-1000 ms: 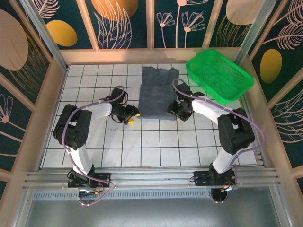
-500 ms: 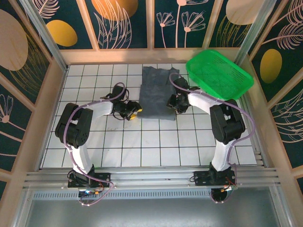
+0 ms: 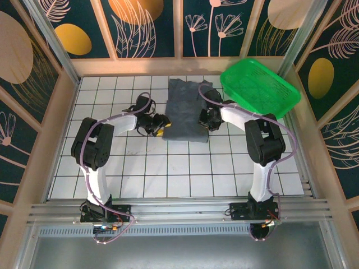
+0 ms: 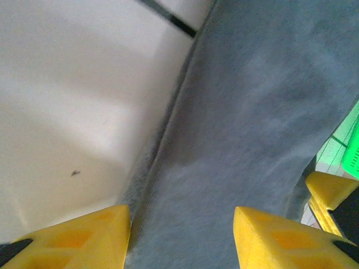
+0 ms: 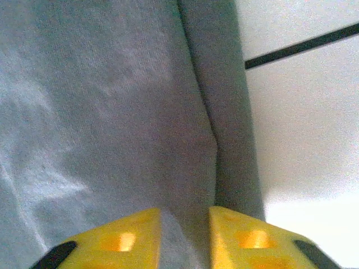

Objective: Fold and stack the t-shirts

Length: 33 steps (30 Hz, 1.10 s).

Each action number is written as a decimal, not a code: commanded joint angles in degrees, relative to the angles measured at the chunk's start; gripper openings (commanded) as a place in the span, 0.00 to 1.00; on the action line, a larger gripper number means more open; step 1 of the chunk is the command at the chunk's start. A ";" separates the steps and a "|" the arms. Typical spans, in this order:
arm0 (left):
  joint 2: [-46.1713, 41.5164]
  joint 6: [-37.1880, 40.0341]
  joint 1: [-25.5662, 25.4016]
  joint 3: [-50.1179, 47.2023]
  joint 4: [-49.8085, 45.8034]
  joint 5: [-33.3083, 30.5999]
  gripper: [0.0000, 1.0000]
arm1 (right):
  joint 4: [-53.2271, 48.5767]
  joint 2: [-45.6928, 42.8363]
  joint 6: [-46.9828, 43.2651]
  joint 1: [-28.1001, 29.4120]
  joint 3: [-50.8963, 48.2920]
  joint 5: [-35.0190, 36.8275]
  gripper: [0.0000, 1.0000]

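**Two grippers at the side edges of one grey t-shirt**

Plenty of bare white tile on the table lies open to the left and in front of the arms. The left gripper sits low at the left edge of the t-shirt. The shirt is a soft, slate-grey oblong lying flat at the back middle of the table.

The left wrist view shows what the top view cannot. The gripper's yellow fingers stand well apart, with the fuzzy cloth edge running between them, unpinched.

The right gripper rests on the shirt's right edge. Seen from its own wrist, its fingertips are nearly together, with layered cloth in the narrow slit. Whether they pinch it I cannot tell.

Room is tight on the right, where a green mesh basket stands just beside the shirt's far corner.
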 commanded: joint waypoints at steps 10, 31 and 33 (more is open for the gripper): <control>11.24 8.06 3.88 20.42 -5.92 -5.48 0.58 | 0.61 0.24 -0.49 -2.12 0.67 0.66 0.25; 26.38 11.27 4.40 38.96 -6.77 -1.97 0.37 | -0.55 15.67 -5.93 -7.05 24.08 0.69 0.31; 26.69 11.25 4.37 38.91 -6.60 -1.85 0.37 | -0.84 17.17 -6.38 -7.07 26.03 1.04 0.31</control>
